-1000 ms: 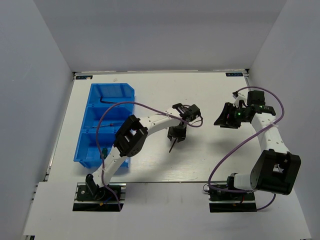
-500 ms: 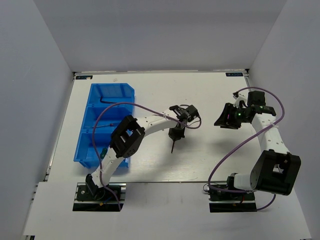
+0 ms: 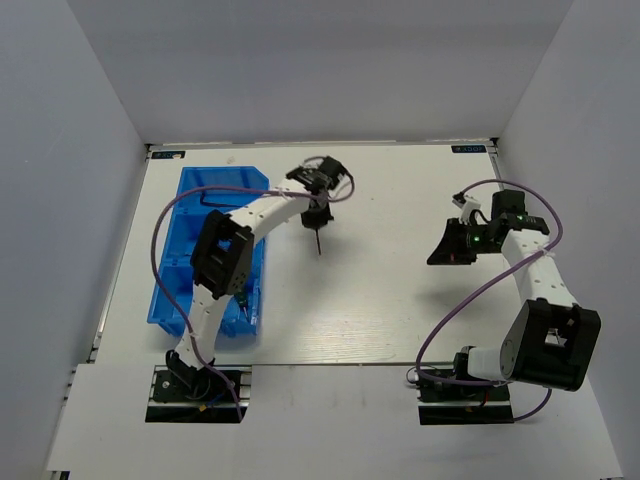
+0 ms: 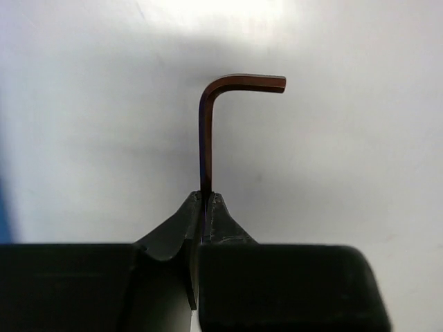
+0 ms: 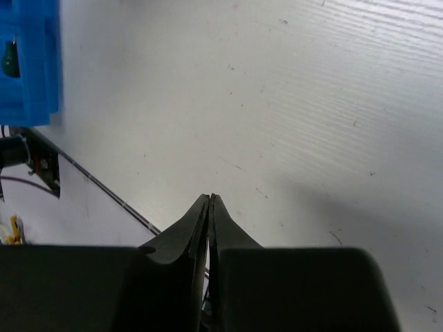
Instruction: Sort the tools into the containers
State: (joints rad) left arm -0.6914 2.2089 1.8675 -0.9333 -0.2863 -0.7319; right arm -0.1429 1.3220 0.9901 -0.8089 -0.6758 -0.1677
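- Dark-red and L-shaped, and now on the move: pinching the hex key (image 4: 206, 138) by the tip of its long leg in the left gripper (image 4: 207, 197), jaws nearly closed around it, bent end sticking out away from the claw.
- Swinging over from mid-table a second ago to the far-left part, now hanging just right of the far end of the blue bin (image 3: 262, 182), not over any compartment yet.
- Reading that as pickup done and delivery under way; probably needing a bit more travel left before letting go.
- Snapping the right gripper (image 5: 209, 200) shut in the last half second too, holding nothing, hovering over bare table (image 5: 332, 104) on the right side.
- Getting the grip detail only from the left wrist view; seeing just a thin dark sliver under the claw from overhead.
- Getting the claw-to-bin relation only from overhead.
- Catching a dark-green handle (image 5: 10, 59) already sitting in the bin from the right wrist view, likely a stubby screwdriver; not managing to tell which compartment from there.
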